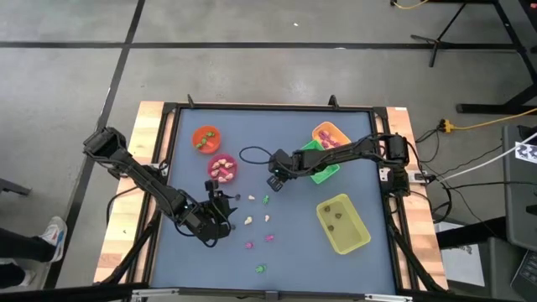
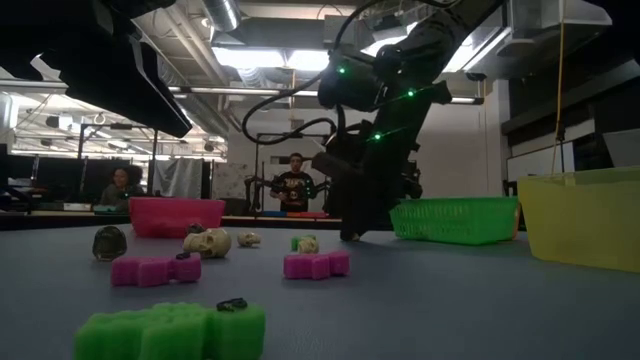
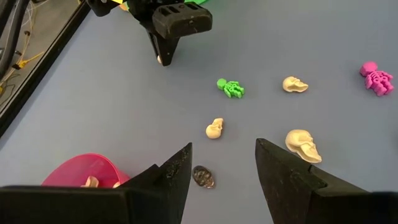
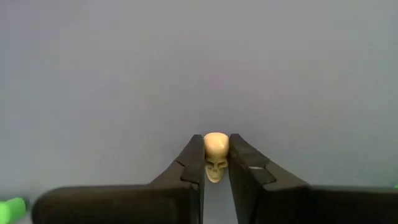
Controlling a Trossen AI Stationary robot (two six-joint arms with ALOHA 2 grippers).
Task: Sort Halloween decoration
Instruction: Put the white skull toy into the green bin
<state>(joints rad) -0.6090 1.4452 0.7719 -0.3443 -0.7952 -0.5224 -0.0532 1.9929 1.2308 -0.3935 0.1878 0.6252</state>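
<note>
Small trinkets lie scattered on the blue-grey table (image 1: 369,268): cream skulls (image 3: 214,128) (image 3: 303,144) (image 3: 295,84), a green skeleton (image 3: 231,88), a pink skeleton (image 3: 376,78) and a dark skull (image 3: 203,177). My right gripper (image 4: 216,163) (image 1: 273,182) is near the table's middle, shut on a small cream skull (image 4: 216,155), tips down at the tabletop (image 2: 349,236). My left gripper (image 3: 224,158) (image 1: 224,201) hovers open at the near left, over bare table, the dark skull just beside one finger. My right gripper pinches the small cream skull by its two sides (image 4: 216,149) between its two fingertips. The fingers (image 2: 349,225) slant steeply down from the table's right. In the low view the tips reach down to the tabletop; whether the skull is clear of it I cannot tell.
An orange cup (image 1: 205,138) and a pink cup (image 1: 222,168) with trinkets stand at the far left. A green tray (image 1: 325,172) and an orange tray (image 1: 330,135) sit under the right arm, a yellow tray (image 1: 342,223) at the near right. People sit beyond the table.
</note>
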